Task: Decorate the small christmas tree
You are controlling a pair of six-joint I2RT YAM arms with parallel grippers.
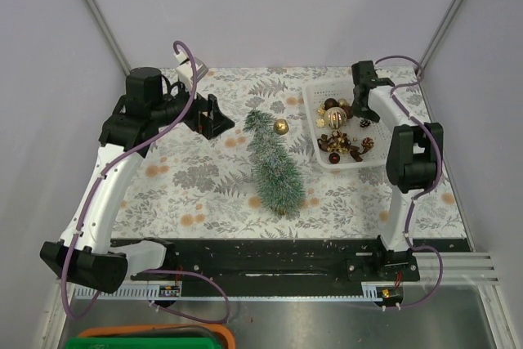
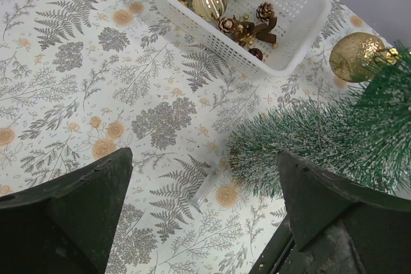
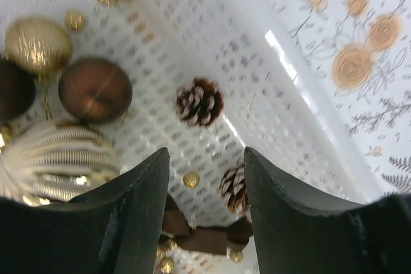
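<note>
Green bottle-brush bristles: the small christmas tree [image 1: 274,165] lies on its side mid-table, left of the white basket [image 1: 323,94]. I judge it light and springy, its frosting easily shed, so I'd grip low on the stiff core at the wide end. The left gripper [image 1: 214,120] is spread wide and empty. The right gripper [image 3: 205,158] has its jaws apart above a pine cone [image 3: 199,102], seemingly pinching nothing.

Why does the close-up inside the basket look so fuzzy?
Right wrist view: the white plastic mesh basket sits close to the lens, soft and glary along its wall; left wrist view: floral tablecloth crisp; top view: even light, faint shadows.
</note>
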